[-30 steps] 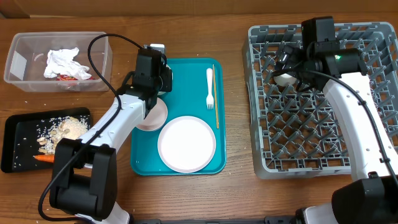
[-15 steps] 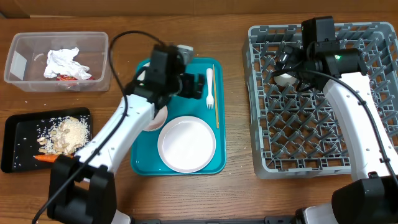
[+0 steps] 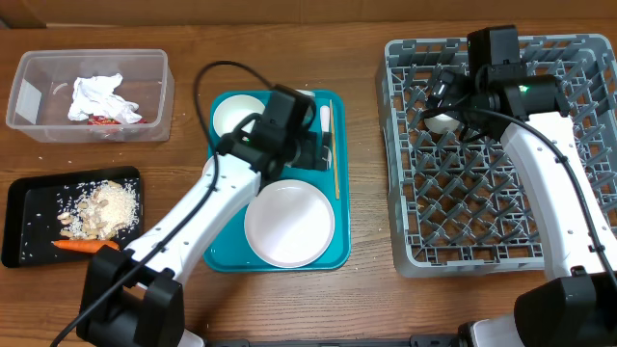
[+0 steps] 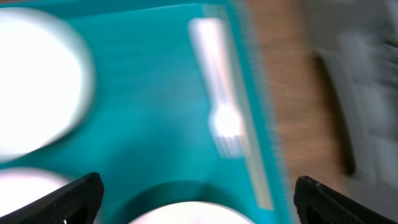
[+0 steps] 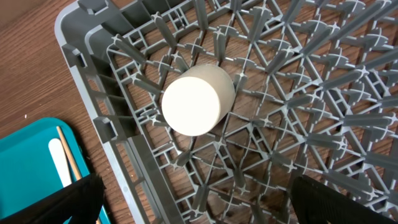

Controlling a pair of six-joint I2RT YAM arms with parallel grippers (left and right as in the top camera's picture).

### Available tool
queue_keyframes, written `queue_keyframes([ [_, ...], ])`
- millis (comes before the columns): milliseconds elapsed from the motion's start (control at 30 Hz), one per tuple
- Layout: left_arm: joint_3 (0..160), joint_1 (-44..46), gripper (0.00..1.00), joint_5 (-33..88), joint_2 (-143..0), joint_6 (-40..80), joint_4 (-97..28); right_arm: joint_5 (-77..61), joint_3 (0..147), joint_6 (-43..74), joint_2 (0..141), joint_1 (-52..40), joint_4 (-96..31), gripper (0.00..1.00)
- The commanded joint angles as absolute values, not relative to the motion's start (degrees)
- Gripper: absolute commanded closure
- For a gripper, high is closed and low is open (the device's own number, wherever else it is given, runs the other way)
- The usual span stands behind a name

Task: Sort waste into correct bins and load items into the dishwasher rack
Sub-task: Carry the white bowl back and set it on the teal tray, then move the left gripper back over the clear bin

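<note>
While the left gripper (image 3: 316, 146) hangs over the teal tray (image 3: 224, 241), the white plastic fork (image 3: 326, 116) lies by its right edge. Left wrist: fingers (image 4: 74, 196) spread, empty. Fork looks light, slippery; I'd pinch mid-handle. Right wrist: right gripper (image 5: 199, 208) spread over a cup (image 5: 198, 99).

A grained wooden table (image 3: 366, 289) carries a smooth teal plastic tray (image 3: 220, 253), a matt grey plastic rack (image 5: 323, 112) and a clear plastic tub (image 3: 24, 120).
</note>
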State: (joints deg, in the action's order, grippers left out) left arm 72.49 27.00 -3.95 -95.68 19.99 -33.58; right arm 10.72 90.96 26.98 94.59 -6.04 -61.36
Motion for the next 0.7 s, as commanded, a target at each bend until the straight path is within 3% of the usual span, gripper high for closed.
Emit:
queue_keyframes([
  [0,76.1,21.7,0.00,-23.2,-92.4,28.8,-37.0,10.9,91.1,27.0,94.5,-6.0,-61.2,0.00],
  [200,78.0,11.7,0.00,-32.9,-86.5,28.8,-38.8,10.9,91.1,27.0,94.5,-6.0,-61.2,0.00],
  [333,78.7,-1.6,0.00,-13.4,-82.7,29.8,-39.0,10.9,91.1,27.0,94.5,-6.0,-61.2,0.00],
  [400,78.6,-12.2,0.00,7.9,-83.9,30.0,-40.8,10.9,91.1,27.0,94.5,-6.0,-61.2,0.00],
  [433,78.6,-14.6,0.00,11.8,-84.3,30.0,-41.5,10.9,91.1,27.0,94.5,-6.0,-61.2,0.00],
  [567,78.6,-20.3,0.00,14.7,-86.8,30.0,-44.2,6.8,91.1,27.1,94.5,-6.0,-60.4,0.00],
  [667,78.6,-21.8,0.00,14.4,-88.4,30.0,-47.0,-10.1,91.1,27.1,94.5,-6.0,-61.9,0.00],
])
